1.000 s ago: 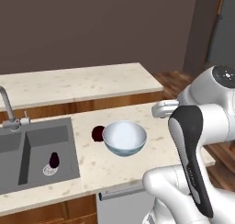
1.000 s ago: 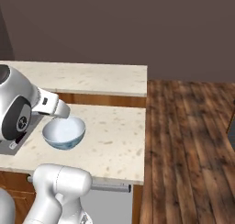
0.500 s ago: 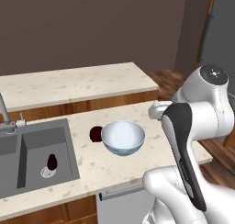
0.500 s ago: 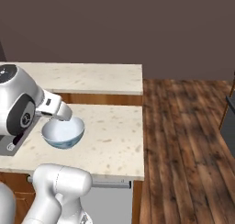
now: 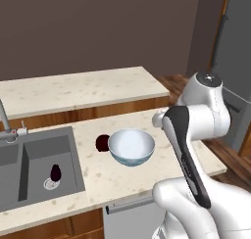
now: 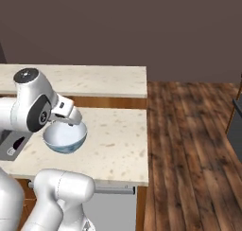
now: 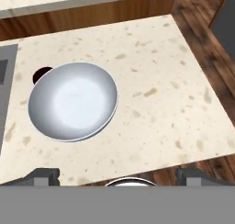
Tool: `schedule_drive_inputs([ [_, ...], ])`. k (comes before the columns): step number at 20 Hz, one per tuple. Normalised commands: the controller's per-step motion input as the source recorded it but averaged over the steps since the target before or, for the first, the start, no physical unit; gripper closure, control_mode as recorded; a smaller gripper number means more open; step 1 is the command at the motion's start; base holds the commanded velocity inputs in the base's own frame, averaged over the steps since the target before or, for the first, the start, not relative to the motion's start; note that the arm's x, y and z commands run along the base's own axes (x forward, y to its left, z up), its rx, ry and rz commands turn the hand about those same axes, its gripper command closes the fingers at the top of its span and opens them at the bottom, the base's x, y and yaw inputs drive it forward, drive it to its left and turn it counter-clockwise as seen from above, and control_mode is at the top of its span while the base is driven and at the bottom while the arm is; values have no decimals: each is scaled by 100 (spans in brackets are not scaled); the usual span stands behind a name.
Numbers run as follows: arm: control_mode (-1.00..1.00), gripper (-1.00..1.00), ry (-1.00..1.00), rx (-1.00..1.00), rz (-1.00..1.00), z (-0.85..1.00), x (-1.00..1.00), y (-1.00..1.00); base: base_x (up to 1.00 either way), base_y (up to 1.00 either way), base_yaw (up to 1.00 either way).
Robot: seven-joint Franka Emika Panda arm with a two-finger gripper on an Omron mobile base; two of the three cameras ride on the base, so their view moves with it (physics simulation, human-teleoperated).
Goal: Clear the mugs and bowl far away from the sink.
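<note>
Tool spread wide above bowl (image 7: 72,100), maroon mug (image 7: 42,73) touching it.

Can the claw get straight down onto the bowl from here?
Probably yes. The claw hangs open above the counter, the bowl sits upright with nothing over it; the only neighbour is a maroon mug at its sink-side rim.

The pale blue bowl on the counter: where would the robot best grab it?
Probably the rim of the bowl, from straight above, one finger inside and one outside. It sits upright and looks too wide to span; the side away from the dark mug has room.
</note>
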Motion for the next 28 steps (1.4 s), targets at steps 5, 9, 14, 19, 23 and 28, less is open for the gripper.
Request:
schedule_drive_inputs([
  [5,-100,-100,0,0,0,-49,51,0,0,0,0],
  [9,-100,-100,2,3,0,-53,46,0,0,0,0],
  [14,-100,-100,0,10,0,-45,45,0,0,0,0],
  [19,-100,-100,1,5,0,-35,39,0,0,0,0],
  [23,-100,-100,1,1,0,-31,33,0,0,0,0],
  [28,-100,-100,0,0,0,-25,30,0,0,0,0],
])
